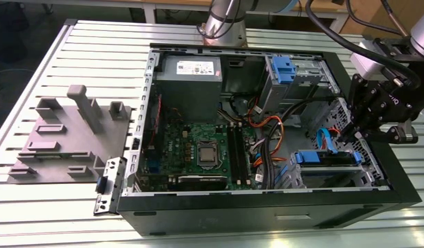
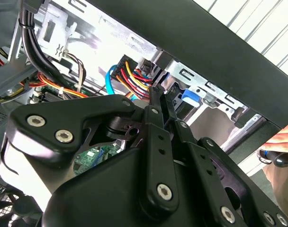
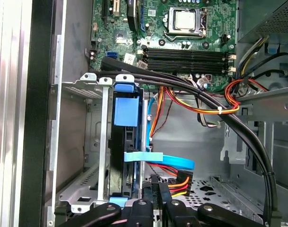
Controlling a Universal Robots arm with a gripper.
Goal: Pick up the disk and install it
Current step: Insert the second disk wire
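One stiff, fragile disk (image 3: 126,142) is sitting in its bay, gripper (image 3: 153,187) closing empty near its rails.

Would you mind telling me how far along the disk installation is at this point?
Done, it seems: the disk already stands in the drive cage, its blue rail end showing. In hand: the gripper hangs close beside that cage, with nothing visibly held. Left: whether the disk is fully seated cannot be told.

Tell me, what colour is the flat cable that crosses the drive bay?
Light blue. The flat cable shows best in the first wrist view.
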